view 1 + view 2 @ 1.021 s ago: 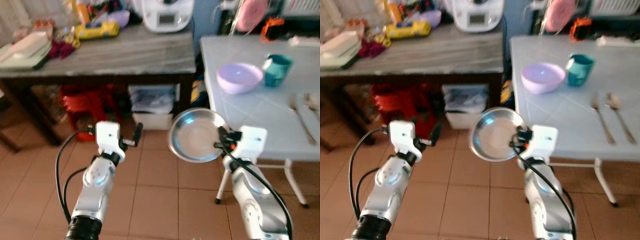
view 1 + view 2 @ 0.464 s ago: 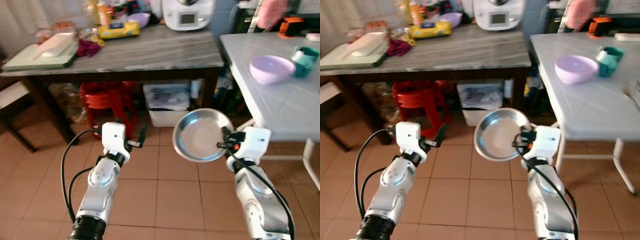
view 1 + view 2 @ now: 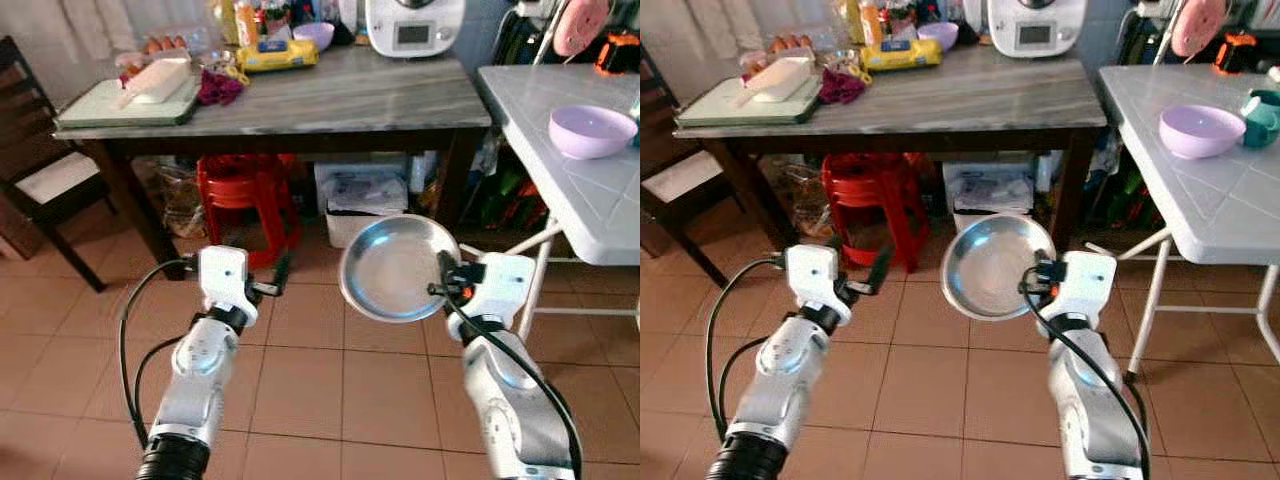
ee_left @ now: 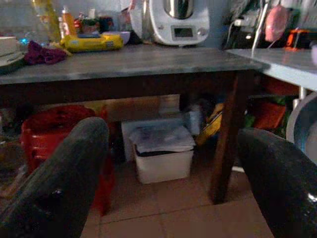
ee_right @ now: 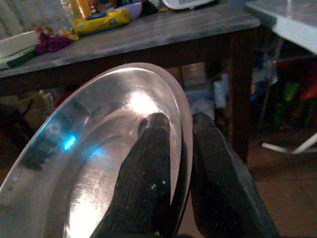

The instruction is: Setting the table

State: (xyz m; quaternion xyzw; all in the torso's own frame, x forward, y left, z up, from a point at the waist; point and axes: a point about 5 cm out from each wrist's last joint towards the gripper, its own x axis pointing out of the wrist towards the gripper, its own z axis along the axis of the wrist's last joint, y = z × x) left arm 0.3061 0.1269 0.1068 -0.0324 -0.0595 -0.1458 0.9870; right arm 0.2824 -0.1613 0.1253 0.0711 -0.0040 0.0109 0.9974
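Observation:
A round steel plate (image 3: 392,268) is held tilted, almost on edge, in front of me over the tiled floor. My right gripper (image 3: 441,287) is shut on its right rim; in the right wrist view the two black fingers (image 5: 148,173) pinch the rim of the plate (image 5: 84,163). My left gripper (image 3: 274,281) is raised at the same height to the left, open and holding nothing, its fingers (image 4: 59,183) spread wide. The white table (image 3: 575,185) stands to the right with a lilac bowl (image 3: 592,130) and a teal cup (image 3: 1262,111) on it.
A grey-topped side table (image 3: 330,95) lies ahead, cluttered with a white appliance (image 3: 413,25), a yellow pack (image 3: 277,54) and a cutting board (image 3: 120,100). Under it stand a red stool (image 3: 245,190) and a white bin (image 3: 365,205). A dark chair (image 3: 40,165) is at the left.
The whole view has swung left and drawn back, so the white table now sits at the right edge. Both arms keep their pose, and the plate stays in the right gripper.

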